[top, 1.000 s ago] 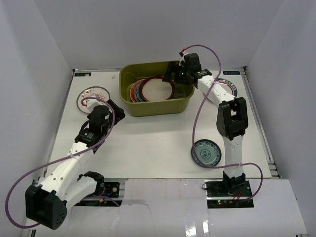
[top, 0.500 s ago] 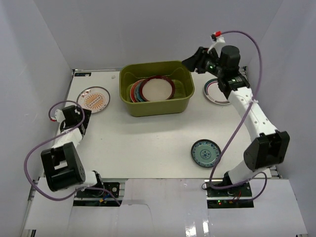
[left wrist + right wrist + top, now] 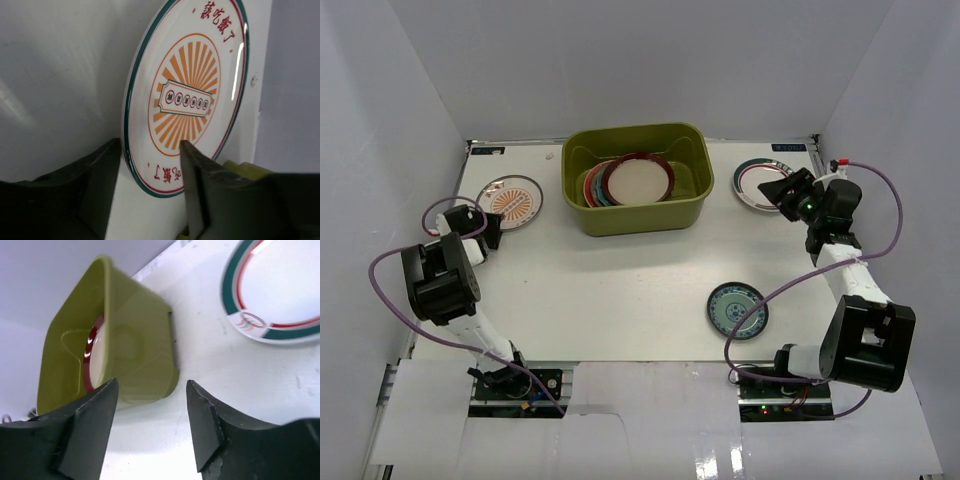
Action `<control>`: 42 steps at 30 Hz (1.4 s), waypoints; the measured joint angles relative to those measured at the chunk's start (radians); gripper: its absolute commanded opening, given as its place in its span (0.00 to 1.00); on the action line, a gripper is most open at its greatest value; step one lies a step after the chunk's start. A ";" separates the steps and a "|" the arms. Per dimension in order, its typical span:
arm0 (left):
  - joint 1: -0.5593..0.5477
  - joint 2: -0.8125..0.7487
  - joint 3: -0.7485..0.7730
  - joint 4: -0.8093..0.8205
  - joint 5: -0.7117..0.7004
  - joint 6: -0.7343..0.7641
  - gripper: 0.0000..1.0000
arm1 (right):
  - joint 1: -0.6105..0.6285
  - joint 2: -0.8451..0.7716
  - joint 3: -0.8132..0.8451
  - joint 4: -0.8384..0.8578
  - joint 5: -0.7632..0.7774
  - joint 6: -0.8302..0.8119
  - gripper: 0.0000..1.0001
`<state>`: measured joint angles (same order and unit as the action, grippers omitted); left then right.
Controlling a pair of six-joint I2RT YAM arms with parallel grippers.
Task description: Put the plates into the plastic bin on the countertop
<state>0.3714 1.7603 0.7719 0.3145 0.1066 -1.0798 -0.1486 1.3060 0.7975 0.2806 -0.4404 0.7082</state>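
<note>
Left fingers [image 3: 200, 190] straddle the orange sunburst plate [image 3: 190, 95] at its rim, hold unclear; it may slip out between them. Right fingers [image 3: 90, 425], spread and empty, could miss the ringed plate [image 3: 280, 290] lying off to their side.

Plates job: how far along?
Done: a stack topped by the maroon-rimmed cream plate lies in the olive-green plastic bin. In hand: nothing gripped. The left gripper, open, straddles the edge of the orange sunburst plate; the right gripper is open near the red-teal ringed white plate. Left: those two plus the small teal plate.
</note>
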 measured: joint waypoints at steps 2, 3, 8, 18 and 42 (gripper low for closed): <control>0.000 0.039 0.029 0.008 0.008 -0.003 0.43 | -0.045 0.001 -0.036 0.024 0.025 0.022 0.76; 0.000 0.059 0.043 0.007 0.009 0.000 0.34 | -0.063 0.006 -0.048 0.035 0.046 0.029 0.78; 0.003 0.096 0.089 0.009 0.026 0.002 0.00 | -0.132 0.097 -0.062 0.083 0.167 0.049 0.82; -0.042 -0.134 0.066 -0.093 0.055 0.072 0.00 | -0.146 0.440 0.034 0.108 0.345 0.089 0.83; -0.594 -0.087 0.632 -0.393 0.316 0.266 0.00 | -0.147 0.832 0.381 0.220 0.204 0.325 0.08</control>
<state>-0.2226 1.6737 1.4040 -0.0788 0.4229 -0.8135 -0.2955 2.1376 1.1786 0.5003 -0.2367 1.0332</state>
